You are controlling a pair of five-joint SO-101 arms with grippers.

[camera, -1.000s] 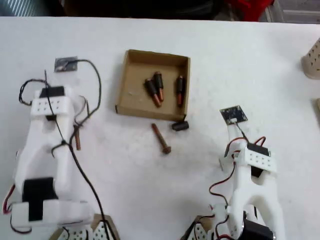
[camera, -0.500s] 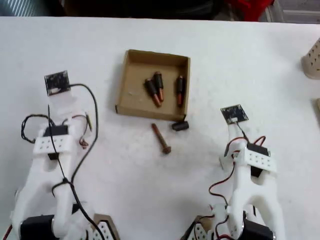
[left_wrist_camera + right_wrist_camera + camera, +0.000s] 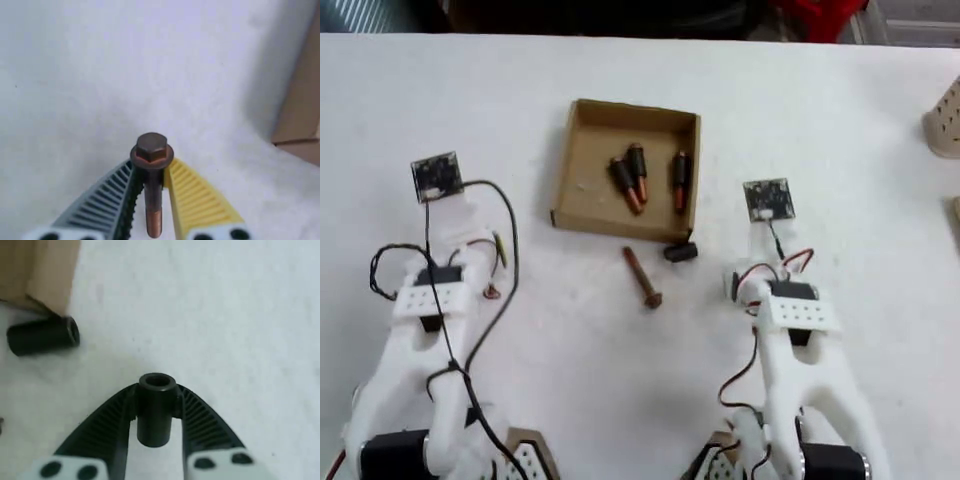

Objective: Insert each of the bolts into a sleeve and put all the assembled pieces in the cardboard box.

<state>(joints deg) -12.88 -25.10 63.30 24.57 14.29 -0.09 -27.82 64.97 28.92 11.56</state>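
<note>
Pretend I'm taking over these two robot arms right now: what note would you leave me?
Left hand: shut on a bolt.
Right hand: shut on a sleeve.
Cardboard box: three assembled pieces inside.
On the table, just outside the box's near wall: one loose bolt and one loose sleeve.
Done: three pairs boxed.
Left: join the held bolt and sleeve and box them, then do the same with the loose pair.
</note>
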